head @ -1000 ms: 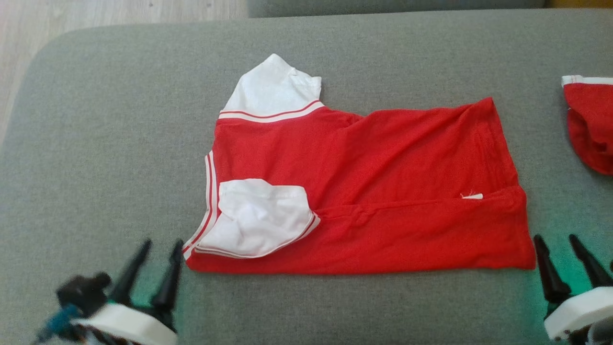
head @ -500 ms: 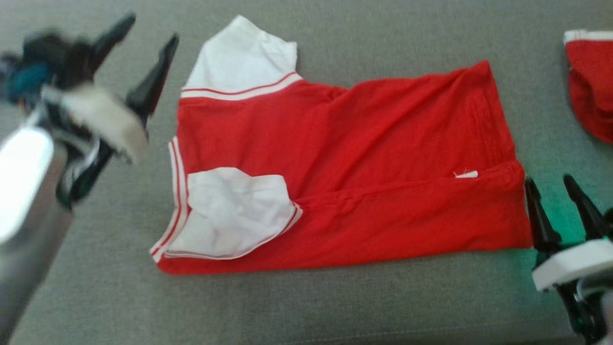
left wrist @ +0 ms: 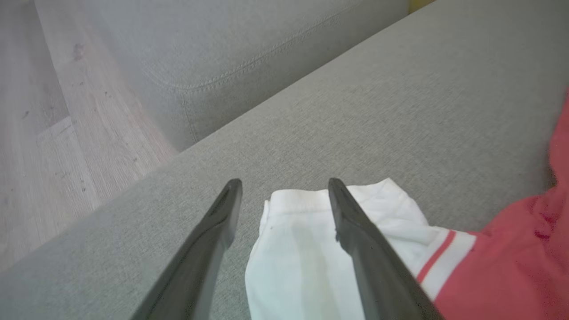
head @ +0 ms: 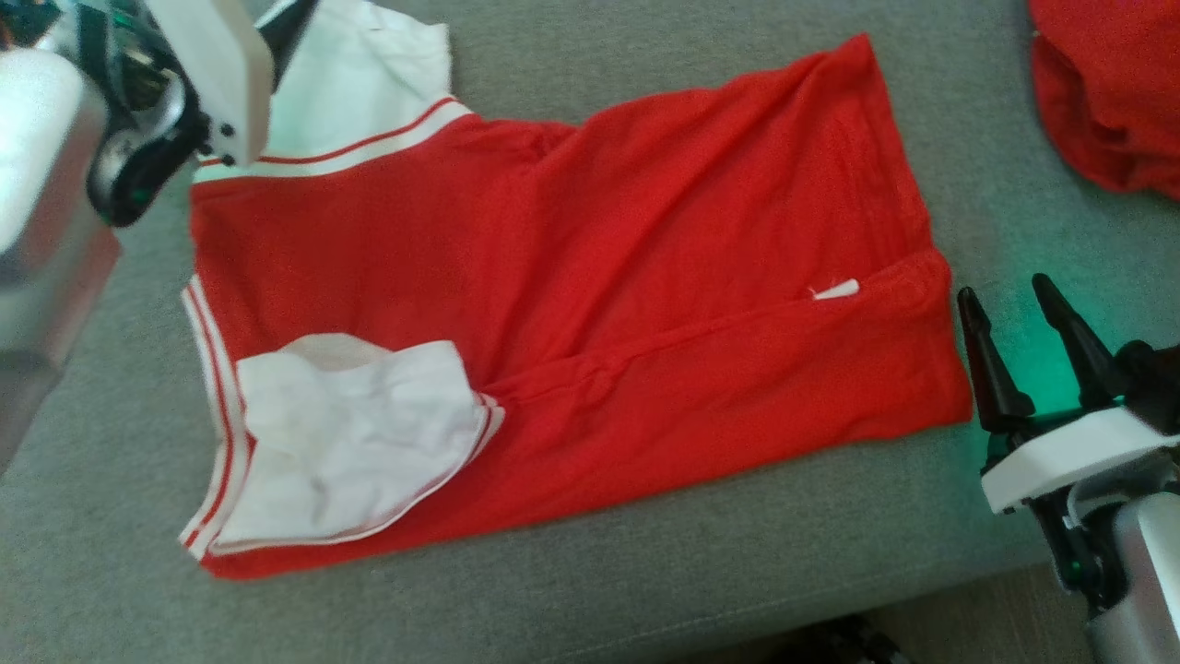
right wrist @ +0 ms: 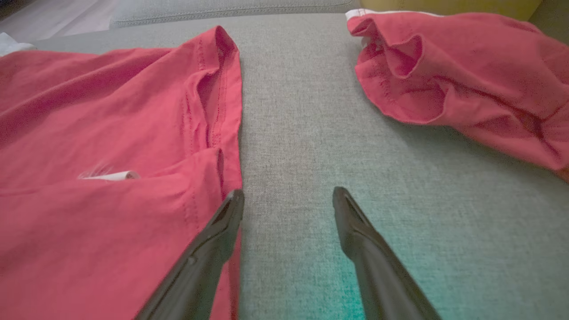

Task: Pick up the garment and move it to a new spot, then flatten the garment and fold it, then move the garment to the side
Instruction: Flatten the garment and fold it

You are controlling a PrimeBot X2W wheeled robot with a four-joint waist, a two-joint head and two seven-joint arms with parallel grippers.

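Observation:
The garment (head: 572, 277) is a red shirt with white sleeves, lying flat and partly folded on the grey sofa seat (head: 645, 590). One white sleeve (head: 350, 443) is folded in over the red body near the front. My left gripper (left wrist: 282, 184) stands open above the far white sleeve (left wrist: 302, 249), its right finger over the cuff's edge and nothing held. In the head view it is at the top left (head: 277, 14), fingertips partly cut off. My right gripper (head: 1005, 290) is open just off the garment's hem (right wrist: 222, 111), its left finger (right wrist: 222, 222) at the hem edge.
A second red garment (head: 1106, 92) lies crumpled at the far right of the seat, beyond my right gripper (right wrist: 288, 192). Wooden floor (left wrist: 35, 133) lies past the seat's left end, beside another grey cushion (left wrist: 222, 53). The seat's front edge runs along the bottom right (head: 922, 590).
The head camera has shifted down and to the right. My left arm has swung from the near left corner up to the far white sleeve. The right gripper stays open by the hem.

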